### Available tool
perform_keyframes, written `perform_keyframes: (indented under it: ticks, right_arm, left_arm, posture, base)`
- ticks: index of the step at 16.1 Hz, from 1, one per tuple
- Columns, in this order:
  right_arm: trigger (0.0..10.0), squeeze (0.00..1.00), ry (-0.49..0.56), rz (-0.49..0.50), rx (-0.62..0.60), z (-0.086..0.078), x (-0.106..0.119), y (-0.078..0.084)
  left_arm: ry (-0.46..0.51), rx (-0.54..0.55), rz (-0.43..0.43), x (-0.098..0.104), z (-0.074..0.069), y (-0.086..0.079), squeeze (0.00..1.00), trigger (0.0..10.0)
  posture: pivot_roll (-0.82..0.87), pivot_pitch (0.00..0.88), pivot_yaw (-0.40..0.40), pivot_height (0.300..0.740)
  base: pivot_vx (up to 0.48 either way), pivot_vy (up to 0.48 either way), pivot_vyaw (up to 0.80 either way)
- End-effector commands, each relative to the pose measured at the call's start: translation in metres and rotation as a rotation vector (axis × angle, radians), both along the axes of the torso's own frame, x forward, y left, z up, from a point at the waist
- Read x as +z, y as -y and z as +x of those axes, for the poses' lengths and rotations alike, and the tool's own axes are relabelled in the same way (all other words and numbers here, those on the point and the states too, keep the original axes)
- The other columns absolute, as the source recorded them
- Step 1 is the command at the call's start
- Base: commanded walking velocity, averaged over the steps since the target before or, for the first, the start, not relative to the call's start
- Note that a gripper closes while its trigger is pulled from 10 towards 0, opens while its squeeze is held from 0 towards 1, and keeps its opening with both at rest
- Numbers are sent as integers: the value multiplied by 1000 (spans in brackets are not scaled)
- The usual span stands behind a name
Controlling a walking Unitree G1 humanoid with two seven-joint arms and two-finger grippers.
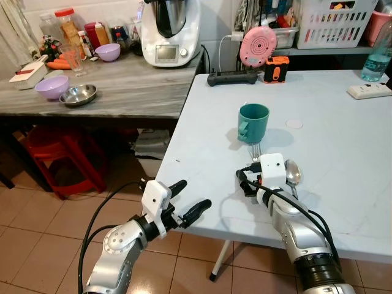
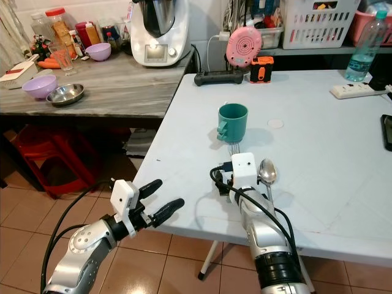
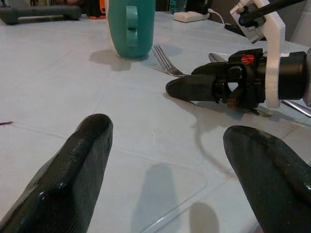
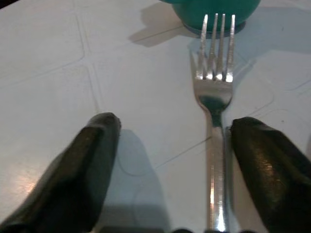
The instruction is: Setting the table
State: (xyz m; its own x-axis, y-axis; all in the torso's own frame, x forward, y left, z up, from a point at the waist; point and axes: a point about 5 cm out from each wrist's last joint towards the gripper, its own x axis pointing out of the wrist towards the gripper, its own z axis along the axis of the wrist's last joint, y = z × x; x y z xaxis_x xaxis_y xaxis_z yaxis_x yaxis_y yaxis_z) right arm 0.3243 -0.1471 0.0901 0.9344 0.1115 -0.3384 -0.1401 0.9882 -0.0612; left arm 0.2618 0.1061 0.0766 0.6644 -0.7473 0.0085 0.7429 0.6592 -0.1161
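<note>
From the head, the left gripper (image 1: 187, 199) hovers with fingers spread just off the white tabletop (image 1: 343, 153)'s near edge, while in the right wrist view the right gripper (image 4: 170, 160), fingers released, straddles the fork (image 4: 215, 97) lying flat, tines touching the green mug (image 4: 214, 12).

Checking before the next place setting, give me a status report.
Right gripper open, low over the silver metal fork. Left gripper open, hovering at the white table edge. Fork tines near the teal mug; metal spoon lies alongside.
</note>
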Motion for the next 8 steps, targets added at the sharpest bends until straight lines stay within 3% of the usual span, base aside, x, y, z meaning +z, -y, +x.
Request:
perform_keyframes:
  ticks: [1, 8]
  right_arm:
    - [0, 0, -49, -2, 12, -2, -10, 0]
    - [0, 0, -97, -20, -29, 0, -18, 19]
  left_arm:
    - [20, -16, -2, 8, 1, 0, 0, 10000]
    - [-10, -97, 14, 5, -3, 4, 0, 10000]
  posture:
    - [-129, 0, 109, 740]
    - [-139, 0, 117, 740]
  base:
    - [0, 0, 0]
    - [0, 0, 0]
